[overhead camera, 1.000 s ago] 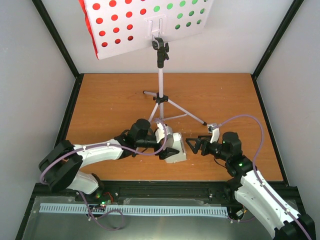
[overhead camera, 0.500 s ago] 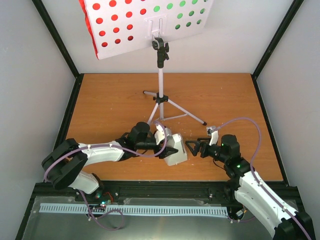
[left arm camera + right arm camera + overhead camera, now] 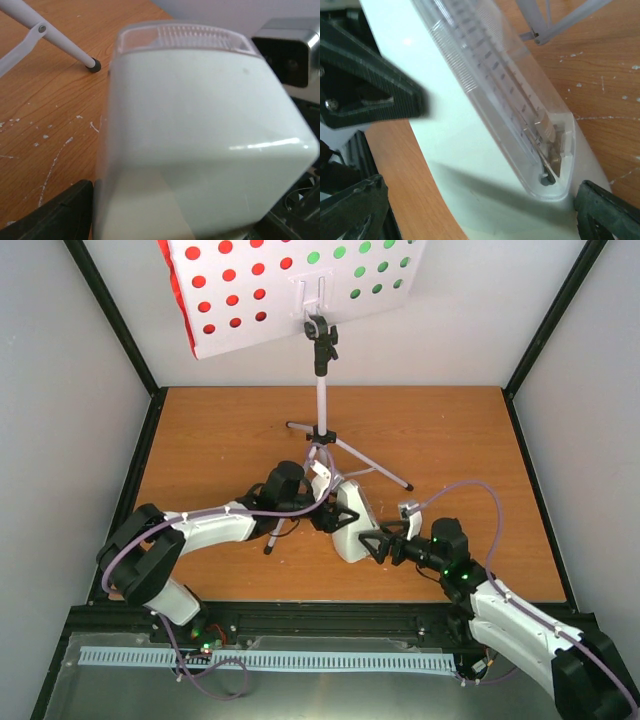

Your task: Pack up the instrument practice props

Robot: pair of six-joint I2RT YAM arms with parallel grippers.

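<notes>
Left gripper (image 3: pixel 333 519) has clamped onto the white metronome (image 3: pixel 350 536) and nudged it back toward the tripod. It looks like a real grasp, though the wrist view is blurry. Right gripper (image 3: pixel 369 545) has slid in, jaws spread wide, straddling the metronome's lower end, so a handoff seems close. A tripod leg (image 3: pixel 372 467) sits just behind. There's open table (image 3: pixel 470 440) to the right.
</notes>
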